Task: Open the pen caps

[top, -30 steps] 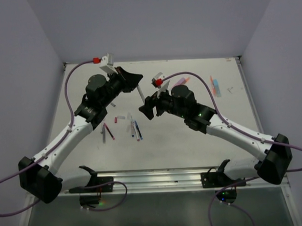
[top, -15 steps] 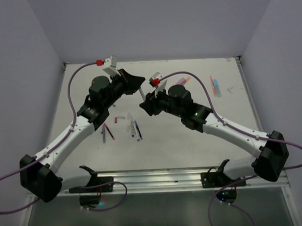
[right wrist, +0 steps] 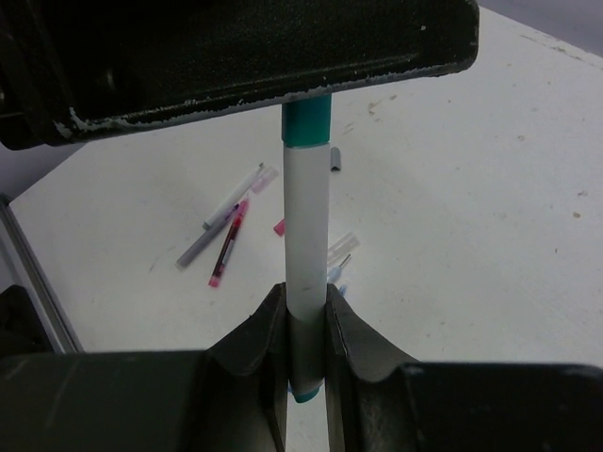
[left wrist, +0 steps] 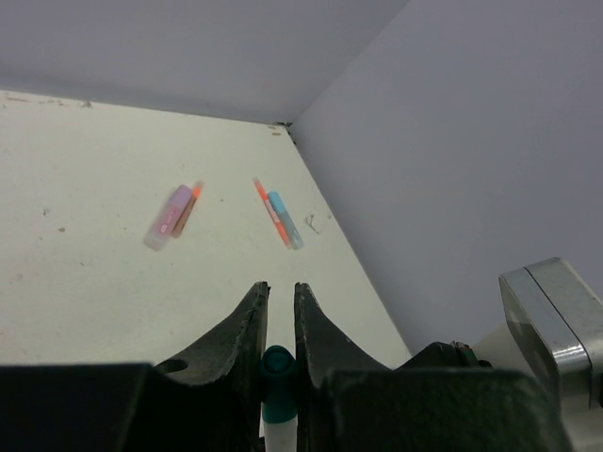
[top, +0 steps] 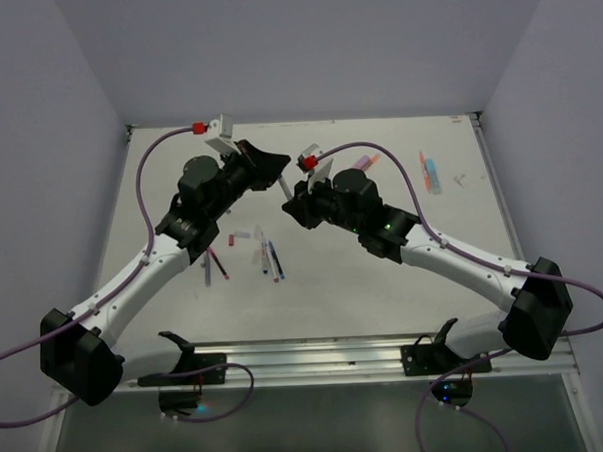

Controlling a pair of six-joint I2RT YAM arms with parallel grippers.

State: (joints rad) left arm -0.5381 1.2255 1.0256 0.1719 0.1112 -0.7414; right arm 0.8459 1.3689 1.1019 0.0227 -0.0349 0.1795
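A white-bodied pen [right wrist: 306, 226] with a teal pen cap [right wrist: 306, 122] spans the gap between my two grippers, above the table's middle. My left gripper [left wrist: 277, 287] is shut on the teal cap [left wrist: 278, 377], which touches both fingers. My right gripper [right wrist: 304, 292] is shut on the pen's white body near its teal tail end. In the top view the pen [top: 283, 186] shows as a short pale stick between the left gripper [top: 274, 167] and the right gripper [top: 292, 201]. The left gripper's finger [right wrist: 236, 56] hides the top of the cap.
Several pens [top: 271, 257] and a dark red one [top: 215, 262] lie below the grippers, with small caps [top: 242, 233] beside them. A purple marker [left wrist: 171, 215] and a blue and orange pair [left wrist: 281, 215] lie at the back right. A grey cap [right wrist: 335, 158] lies loose.
My right gripper has barely moved but has closed on the pen's white body. The left gripper has kept the cap and barely shifted.
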